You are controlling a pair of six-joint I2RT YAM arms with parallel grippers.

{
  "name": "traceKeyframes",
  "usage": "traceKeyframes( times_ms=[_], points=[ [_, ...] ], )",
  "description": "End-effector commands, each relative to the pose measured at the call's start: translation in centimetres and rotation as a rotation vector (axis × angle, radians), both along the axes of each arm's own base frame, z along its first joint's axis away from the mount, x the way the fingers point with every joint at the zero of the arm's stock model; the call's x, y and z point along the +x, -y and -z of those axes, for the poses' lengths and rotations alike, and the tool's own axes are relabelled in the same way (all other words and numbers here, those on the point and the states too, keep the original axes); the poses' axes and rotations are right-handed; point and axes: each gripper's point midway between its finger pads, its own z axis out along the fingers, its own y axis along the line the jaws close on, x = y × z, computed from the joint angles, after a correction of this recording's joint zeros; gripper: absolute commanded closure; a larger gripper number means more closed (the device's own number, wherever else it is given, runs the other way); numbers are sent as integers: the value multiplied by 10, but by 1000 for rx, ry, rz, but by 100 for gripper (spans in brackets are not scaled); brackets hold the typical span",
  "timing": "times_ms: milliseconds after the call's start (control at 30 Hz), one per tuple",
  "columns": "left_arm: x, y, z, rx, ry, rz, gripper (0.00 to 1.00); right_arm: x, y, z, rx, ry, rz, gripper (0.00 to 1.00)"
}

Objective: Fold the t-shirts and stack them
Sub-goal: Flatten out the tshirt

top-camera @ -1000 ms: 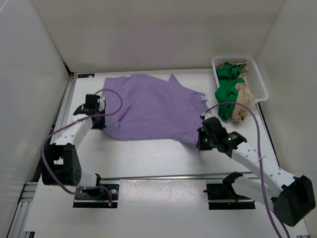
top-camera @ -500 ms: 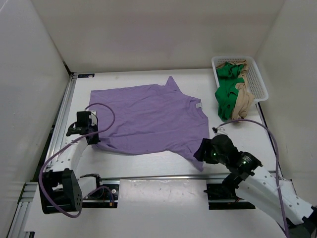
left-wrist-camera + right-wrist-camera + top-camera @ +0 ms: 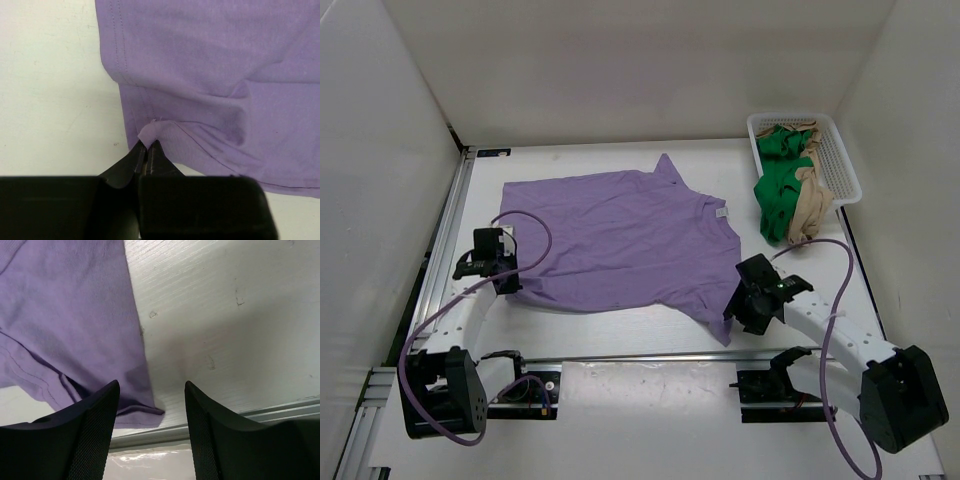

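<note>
Count: two grippers, three t-shirts, one basket.
Hidden, near: from above, the right arm's wrist covers part of the lavender t-shirt's (image 3: pixel 620 240) near-right corner.
Hidden, far: the green t-shirt (image 3: pixel 778 185) and tan t-shirt (image 3: pixel 812 205) are bunched together, so their outlines cannot be made out.
Left gripper (image 3: pixel 146 150): jaws pressed together on a small fold of the lavender hem at the shirt's near-left corner.
Right gripper (image 3: pixel 150 388): jaws spread wide with nothing between them, poised over the shirt's near-right corner where cloth meets bare tabletop (image 3: pixel 620 325).
Lavender t-shirt: spread nearly flat across the middle of the tabletop, one sleeve pointing to the far edge.
Basket (image 3: pixel 847 165): white mesh, at the far-right corner, well apart from both grippers.
Green and tan t-shirts: in the basket, spilling over its near rim.
</note>
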Motion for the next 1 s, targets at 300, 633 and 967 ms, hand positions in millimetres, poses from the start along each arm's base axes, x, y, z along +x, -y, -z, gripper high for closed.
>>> traceKeyframes(
  times_ms=[300, 633, 967],
  points=[
    [10, 3, -20, -30, 77, 6, 90, -17, -18, 38, -27, -143, 92, 56],
    [48, -7, -33, -117, 72, -23, 90, 99, -38, -7, 258, 91, 88, 100],
    [294, -59, -347, 80, 788, -41, 90, 386, -24, -390, 200, 911, -114, 100]
  ],
)
